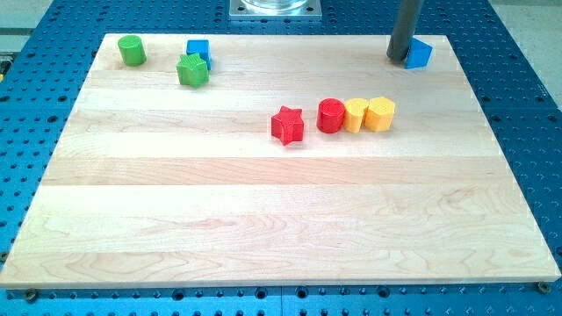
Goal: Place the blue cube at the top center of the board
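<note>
A blue triangular block (419,53) sits near the view's top right corner of the wooden board (281,219). My tip (399,58) stands right against the triangular block's left side, touching or nearly touching it. A second blue block (198,50) lies at the view's top left, partly behind a green star-shaped block (192,70).
A green cylinder (132,50) stands at the top left corner. Near the middle lie a red star (287,125), a red cylinder (330,115), a yellow block (356,115) and a yellow cylinder-like block (380,113), the last three in a touching row. A metal base (275,8) sits above the board's top edge.
</note>
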